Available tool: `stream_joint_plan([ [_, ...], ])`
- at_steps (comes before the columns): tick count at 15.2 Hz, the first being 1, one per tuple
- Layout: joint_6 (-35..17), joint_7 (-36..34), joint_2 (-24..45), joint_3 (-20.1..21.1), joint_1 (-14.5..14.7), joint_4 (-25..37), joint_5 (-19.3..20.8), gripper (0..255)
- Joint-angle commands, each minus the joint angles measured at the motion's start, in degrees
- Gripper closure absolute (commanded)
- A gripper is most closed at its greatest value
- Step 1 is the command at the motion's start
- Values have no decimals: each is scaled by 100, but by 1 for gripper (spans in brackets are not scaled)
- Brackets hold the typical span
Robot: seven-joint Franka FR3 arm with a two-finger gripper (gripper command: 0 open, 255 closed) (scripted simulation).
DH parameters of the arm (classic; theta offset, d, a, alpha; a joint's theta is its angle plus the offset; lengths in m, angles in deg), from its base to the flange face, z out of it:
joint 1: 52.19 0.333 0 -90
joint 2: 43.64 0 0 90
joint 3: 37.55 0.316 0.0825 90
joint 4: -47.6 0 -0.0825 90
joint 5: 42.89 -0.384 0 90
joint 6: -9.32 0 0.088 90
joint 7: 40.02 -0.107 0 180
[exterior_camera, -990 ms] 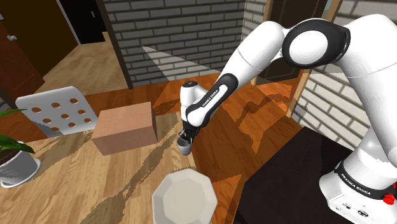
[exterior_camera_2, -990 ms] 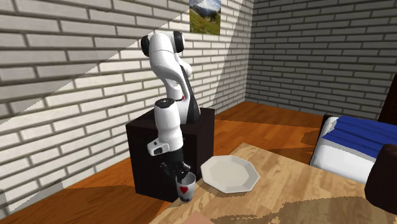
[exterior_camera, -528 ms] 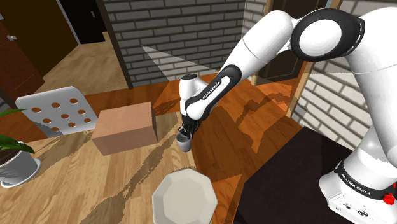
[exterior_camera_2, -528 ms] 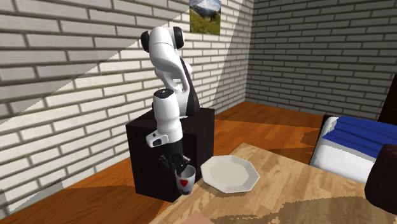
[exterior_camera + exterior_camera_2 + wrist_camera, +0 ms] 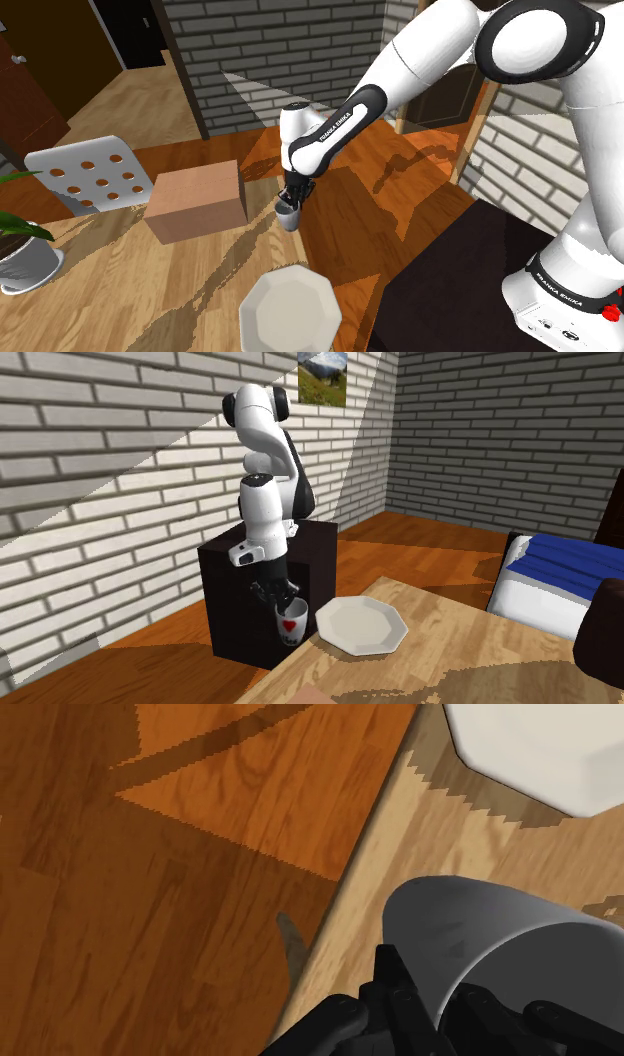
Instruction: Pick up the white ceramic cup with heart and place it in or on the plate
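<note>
A white cup (image 5: 291,623) with a red heart hangs just above the wooden table's edge, left of the plate in the second exterior view. My black gripper (image 5: 276,598) is shut on its rim from above. In the shoulder view the cup (image 5: 289,215) looks grey under the gripper (image 5: 290,202), beyond the white eight-sided plate (image 5: 290,312). In the wrist view the fingers (image 5: 400,994) clasp the wall of the cup (image 5: 480,929), and the plate (image 5: 560,744) lies farther out on the table. The plate (image 5: 360,624) holds nothing.
A brown cardboard box (image 5: 195,200) stands on the table at the shoulder view's left of the cup. A white chair (image 5: 90,175) with holes and a potted plant (image 5: 20,255) sit farther left. The black stand (image 5: 470,290) borders the table. A bed (image 5: 560,582) lies far off.
The arm has risen and carried the cup up off the table, a little away from the plate. The fingers stayed shut on the cup.
</note>
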Motion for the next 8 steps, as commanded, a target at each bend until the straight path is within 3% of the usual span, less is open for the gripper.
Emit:
stream_joint_plan([
  [1, 73, 11, -72, 14, -16, 0, -16, 255],
  [8, -374, -747, -732, 177, 508, -1049, -20, 255],
])
